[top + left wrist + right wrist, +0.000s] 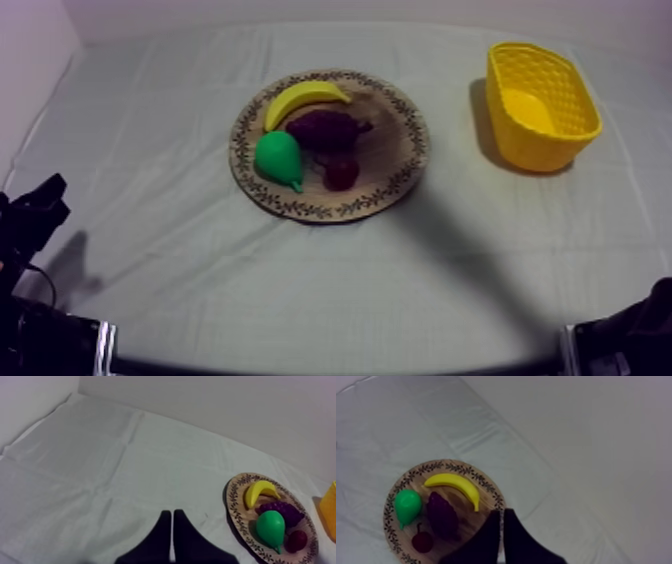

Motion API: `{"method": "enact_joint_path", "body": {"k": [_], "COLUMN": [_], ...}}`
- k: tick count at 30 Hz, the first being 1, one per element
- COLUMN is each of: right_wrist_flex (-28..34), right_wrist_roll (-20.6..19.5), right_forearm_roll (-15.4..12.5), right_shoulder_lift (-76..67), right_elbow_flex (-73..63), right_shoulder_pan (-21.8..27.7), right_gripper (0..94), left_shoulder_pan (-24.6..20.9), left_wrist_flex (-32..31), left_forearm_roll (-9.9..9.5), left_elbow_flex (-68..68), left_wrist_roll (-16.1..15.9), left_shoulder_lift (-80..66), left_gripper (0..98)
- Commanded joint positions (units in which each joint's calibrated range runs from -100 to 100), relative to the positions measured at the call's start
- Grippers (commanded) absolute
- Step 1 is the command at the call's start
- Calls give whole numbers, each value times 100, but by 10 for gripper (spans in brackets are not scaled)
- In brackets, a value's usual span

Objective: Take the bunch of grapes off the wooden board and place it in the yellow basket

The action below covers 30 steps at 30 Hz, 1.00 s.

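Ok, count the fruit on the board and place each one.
4. The banana is at the far edge of the wooden board, the bunch of grapes in its middle, the pear at the left, the small red fruit at the near edge. None looks hidden.

No readable text, label, brand, number or sign on anything in these views.
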Motion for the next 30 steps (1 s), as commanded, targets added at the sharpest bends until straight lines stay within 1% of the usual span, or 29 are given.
{"method": "enact_joint_path", "body": {"k": [1, 10, 15, 20, 24, 30], "right_wrist_flex": [112, 494, 774, 1388, 2056, 2799], "right_wrist_roll": [2, -39, 26, 297, 680, 1102], "right_forearm_roll": [1, 73, 63, 37, 12, 127], "right_shoulder_lift": [236, 924, 1213, 1490, 1700, 1925], "right_elbow_flex": [-480, -1343, -1604, -1895, -2115, -2157], "right_shoulder_pan": [-13, -135, -161, -187, -195, -270], "right_gripper": [5, 5, 5, 5, 5, 6], "left_shoulder_pan": [2, 2, 2, 2, 2, 2], "left_wrist_flex": [-2, -2, -2, -2, -2, -2], "left_forearm_roll": [0, 0, 0, 0, 0, 0], "left_elbow_flex": [-2, -2, -2, -2, -2, -2], "left_wrist_roll": [0, 0, 0, 0, 0, 0], "left_shoulder_lift": [0, 0, 0, 0, 0, 0], "left_gripper": [0, 0, 0, 0, 0, 0]}}
